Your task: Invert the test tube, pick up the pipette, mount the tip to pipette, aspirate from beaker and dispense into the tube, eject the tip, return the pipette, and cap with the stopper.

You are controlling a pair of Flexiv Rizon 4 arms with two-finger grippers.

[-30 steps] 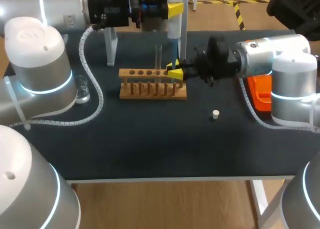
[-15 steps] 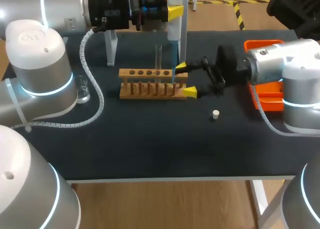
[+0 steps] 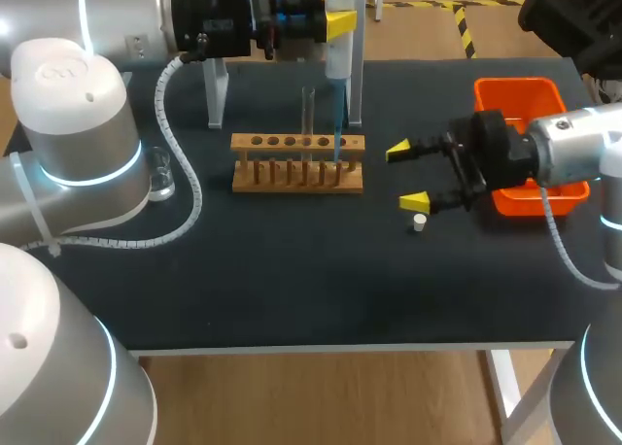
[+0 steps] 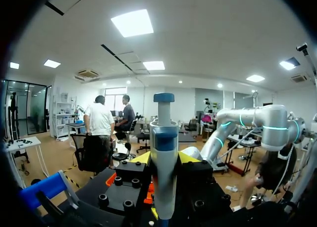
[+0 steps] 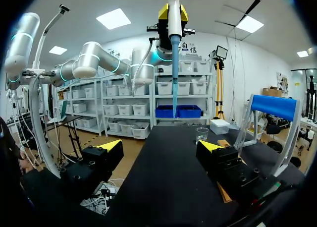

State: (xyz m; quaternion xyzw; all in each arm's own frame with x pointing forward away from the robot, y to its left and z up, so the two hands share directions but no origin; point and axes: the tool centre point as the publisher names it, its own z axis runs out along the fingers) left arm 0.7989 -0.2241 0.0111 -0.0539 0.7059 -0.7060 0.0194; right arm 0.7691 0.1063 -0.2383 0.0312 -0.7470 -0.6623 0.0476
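Holding a white pipette (image 3: 337, 51) w/ a blue plunger upright above the table, the left gripper (image 3: 335, 22) is clamped on its body. A long translucent blue tip (image 3: 337, 124) is mounted and points down at the wooden tube rack (image 3: 296, 163), with 1 clear glass test tube (image 3: 308, 110) standing open-end up in the rack. The tip looks to be in the air, higher than the rack, not inside the tube.

The right gripper (image 3: 405, 177) hovers well above the black table (image 3: 292, 290), fingers spread apart & empty. A small white stopper (image 3: 419, 222) lies on the table.

Progress, as a judgement: tube upright, pipette picked up, tip fitted. Can't tell whether liquid from the small clear glass beaker (image 3: 158, 173) is drawn up or dispensed. Left to do: eject the tip, prob. into the orange plastic bin (image 3: 520, 87), return the pipette, cap the tube.
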